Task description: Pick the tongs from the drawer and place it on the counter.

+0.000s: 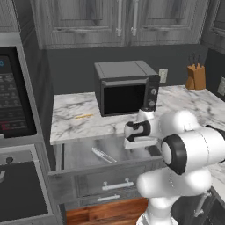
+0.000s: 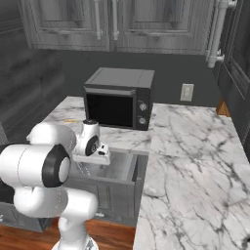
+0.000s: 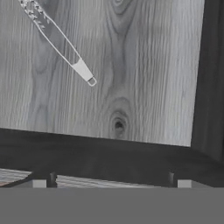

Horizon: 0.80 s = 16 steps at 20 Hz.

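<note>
The drawer (image 1: 110, 175) stands pulled out under the counter (image 1: 74, 125), showing its pale interior. The silver-white tongs (image 1: 103, 154) lie diagonally on the drawer floor, left of centre. In the hand view the tongs (image 3: 82, 70) run from the upper left corner down to their joined end, on the wood-grain floor (image 3: 140, 65). My gripper (image 1: 132, 144) hangs over the right part of the drawer, to the right of the tongs and above them. Its fingertips (image 3: 51, 178) stand wide apart, so the gripper (image 3: 111, 179) is open and holds nothing.
A black microwave (image 1: 125, 86) sits on the counter behind the drawer, a thin orange stick (image 1: 83, 116) to its left. A knife block (image 1: 196, 77) stands at the back right. An oven (image 1: 13, 96) flanks the left. The marble counter (image 2: 195, 146) stretches right.
</note>
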Tool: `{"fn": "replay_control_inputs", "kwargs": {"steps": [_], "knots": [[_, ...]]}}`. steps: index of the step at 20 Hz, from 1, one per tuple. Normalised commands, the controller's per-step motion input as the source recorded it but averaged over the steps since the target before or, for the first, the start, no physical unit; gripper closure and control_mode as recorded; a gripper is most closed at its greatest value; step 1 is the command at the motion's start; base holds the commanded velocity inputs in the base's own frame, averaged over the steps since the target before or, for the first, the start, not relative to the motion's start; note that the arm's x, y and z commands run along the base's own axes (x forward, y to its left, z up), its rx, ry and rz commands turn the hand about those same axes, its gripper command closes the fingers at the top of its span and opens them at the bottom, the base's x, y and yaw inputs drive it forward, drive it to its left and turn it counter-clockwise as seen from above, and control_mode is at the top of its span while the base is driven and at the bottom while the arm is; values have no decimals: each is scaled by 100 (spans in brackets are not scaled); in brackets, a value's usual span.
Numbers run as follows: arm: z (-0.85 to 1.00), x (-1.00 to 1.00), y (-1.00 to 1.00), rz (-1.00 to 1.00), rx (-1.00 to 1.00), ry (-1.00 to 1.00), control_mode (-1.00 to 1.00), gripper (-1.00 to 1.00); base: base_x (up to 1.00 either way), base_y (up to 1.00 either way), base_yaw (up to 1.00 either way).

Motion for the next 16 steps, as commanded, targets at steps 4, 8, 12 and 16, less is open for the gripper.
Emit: {"fn": "replay_control_inputs", "kwargs": {"steps": [4, 8, 12, 16], "knots": [[-74, 9, 3, 0, 0, 10, -100, -100, 0, 0, 0], [-69, -4, 5, 0, -1, 7, -100, -100, 0, 0, 0], [-50, -73, 20, 5, -1, 0, -100, -100, 0, 0, 0], [-29, -100, 19, 12, 0, -2, -100, -100, 0, 0, 0]]}}
